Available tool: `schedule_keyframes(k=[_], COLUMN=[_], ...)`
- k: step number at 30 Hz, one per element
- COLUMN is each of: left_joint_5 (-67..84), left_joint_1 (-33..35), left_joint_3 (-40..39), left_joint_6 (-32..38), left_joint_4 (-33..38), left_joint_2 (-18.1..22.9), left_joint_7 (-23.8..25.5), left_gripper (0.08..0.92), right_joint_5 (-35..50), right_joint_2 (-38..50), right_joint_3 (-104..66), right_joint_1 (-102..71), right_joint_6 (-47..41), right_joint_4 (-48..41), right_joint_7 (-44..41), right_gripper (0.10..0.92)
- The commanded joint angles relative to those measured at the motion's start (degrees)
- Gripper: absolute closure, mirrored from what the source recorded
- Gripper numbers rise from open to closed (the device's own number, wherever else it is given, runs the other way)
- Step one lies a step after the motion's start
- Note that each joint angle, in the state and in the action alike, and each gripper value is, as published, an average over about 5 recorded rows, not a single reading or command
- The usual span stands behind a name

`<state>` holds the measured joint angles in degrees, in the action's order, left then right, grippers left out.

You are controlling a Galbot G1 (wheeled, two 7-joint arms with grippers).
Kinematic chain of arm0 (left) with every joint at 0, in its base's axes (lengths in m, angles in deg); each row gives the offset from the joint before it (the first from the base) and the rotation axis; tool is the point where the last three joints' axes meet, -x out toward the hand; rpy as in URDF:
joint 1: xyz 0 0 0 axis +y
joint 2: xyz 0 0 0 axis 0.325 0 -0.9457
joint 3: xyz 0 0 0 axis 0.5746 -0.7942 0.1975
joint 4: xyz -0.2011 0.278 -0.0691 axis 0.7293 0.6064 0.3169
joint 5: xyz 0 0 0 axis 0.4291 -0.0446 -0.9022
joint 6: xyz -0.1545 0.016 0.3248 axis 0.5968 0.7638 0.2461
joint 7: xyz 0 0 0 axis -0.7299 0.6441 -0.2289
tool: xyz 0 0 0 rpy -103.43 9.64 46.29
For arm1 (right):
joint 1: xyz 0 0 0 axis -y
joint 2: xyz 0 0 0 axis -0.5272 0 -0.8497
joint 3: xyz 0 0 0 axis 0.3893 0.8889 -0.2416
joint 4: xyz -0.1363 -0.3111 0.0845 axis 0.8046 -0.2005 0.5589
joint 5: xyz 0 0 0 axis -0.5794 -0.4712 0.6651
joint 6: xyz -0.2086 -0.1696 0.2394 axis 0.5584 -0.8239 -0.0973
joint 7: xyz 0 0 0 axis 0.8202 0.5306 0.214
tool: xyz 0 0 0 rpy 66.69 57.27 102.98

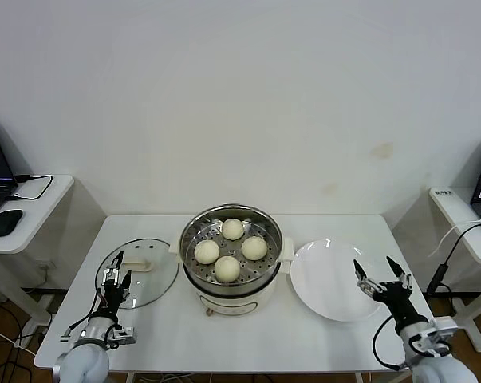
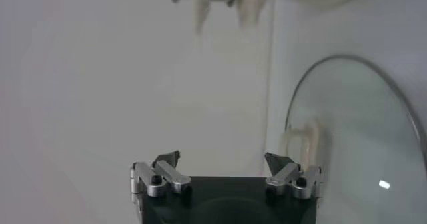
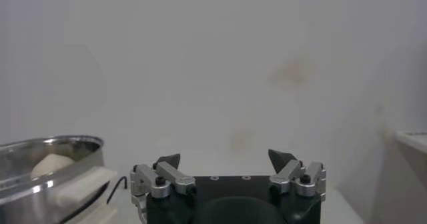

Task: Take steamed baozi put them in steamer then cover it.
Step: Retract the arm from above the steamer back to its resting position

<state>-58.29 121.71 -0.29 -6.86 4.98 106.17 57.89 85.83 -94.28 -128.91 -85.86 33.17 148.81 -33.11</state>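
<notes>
All four baozi (image 1: 230, 250) sit in the steamer (image 1: 232, 255) mid-counter, so the cover (image 1: 138, 274) is my job now. It lies flat on the counter (image 1: 248, 339) just left of the pot. My left gripper (image 1: 114, 279) hangs over its near edge, fingers spread wide, holding nothing. The right gripper (image 1: 382, 279) waits by the plate (image 1: 329, 279), equally wide and empty. Glass looks slick, heavy and breakable; I'd pinch the cream handle (image 1: 141, 260).

Head camera looks forward and down from above the near table edge, steamer (image 1: 232, 254) centred. Left wrist camera sits low and close, facing the cover (image 2: 353, 145) and steamer base. Right wrist camera, low, faces the wall; steamer rim shared at its edge.
</notes>
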Motion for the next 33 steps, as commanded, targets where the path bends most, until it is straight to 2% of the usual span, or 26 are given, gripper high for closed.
schedule_keyframes(k=[1,18,33], left_joint_5=[-4.38,-3.52,-3.11], left_joint_1=[-4.21,-10.43,-14.5], left_joint_3=[-1.54,-3.22,-3.57], left_joint_6=[0.01,0.15,-0.04], left_joint_4=[-7.0,-15.37,-19.62], left_joint_2=[-1.01,-0.41,-0.22], left_joint_7=[-0.85,-1.57,-2.3], left_gripper=[0.177,0.177,0.177], right_joint_5=[-0.7,-1.11,-1.78], right_joint_2=[-1.55,-1.68,-1.97], right_joint_3=[-0.88,-1.74,-2.19], right_joint_1=[-1.99,-1.86,-1.65], right_joint_6=[0.05,0.4,0.41], right_joint_4=[0.79,-0.24,-0.82], right_joint_7=[0.23,0.06,-0.16], right_gripper=[0.203,0.203,0.203])
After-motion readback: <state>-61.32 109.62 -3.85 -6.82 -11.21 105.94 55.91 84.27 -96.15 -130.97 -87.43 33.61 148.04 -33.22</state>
